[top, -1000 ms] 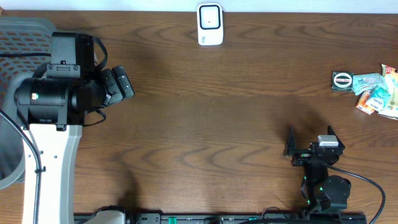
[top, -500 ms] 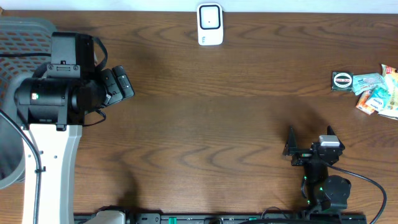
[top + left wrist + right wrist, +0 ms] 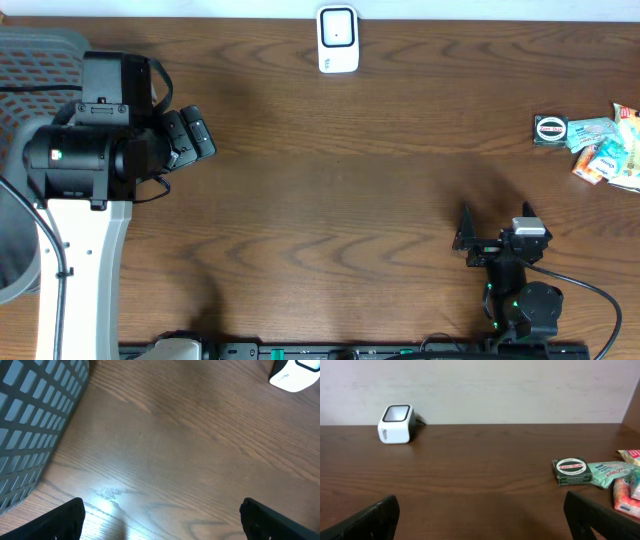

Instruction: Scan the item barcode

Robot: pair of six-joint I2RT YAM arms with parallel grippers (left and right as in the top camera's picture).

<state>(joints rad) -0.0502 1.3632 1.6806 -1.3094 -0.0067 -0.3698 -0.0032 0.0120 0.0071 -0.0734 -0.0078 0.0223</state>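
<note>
I am watching both grippers standing wide apart, with nothing between their jaws. The left gripper [image 3: 200, 135] is hovering over the left side of the table [image 3: 340, 200], just beside the grey basket [image 3: 40, 60], its jaws spread above bare wood. The right gripper [image 3: 497, 228] is sitting low at the near edge on the right, fully spread and empty, facing the far wall. The white scanner [image 3: 338, 40] is standing at the far edge, about midway across. The items to scan are lying in a small pile [image 3: 605, 150] at the right edge, in the far half of the table and well apart from both grippers. A dark green box [image 3: 550, 130] is lying at the pile's left end, touching a pale green packet [image 3: 590, 128]. An orange-red packet [image 3: 600, 165] is lying just nearer than those.
</note>
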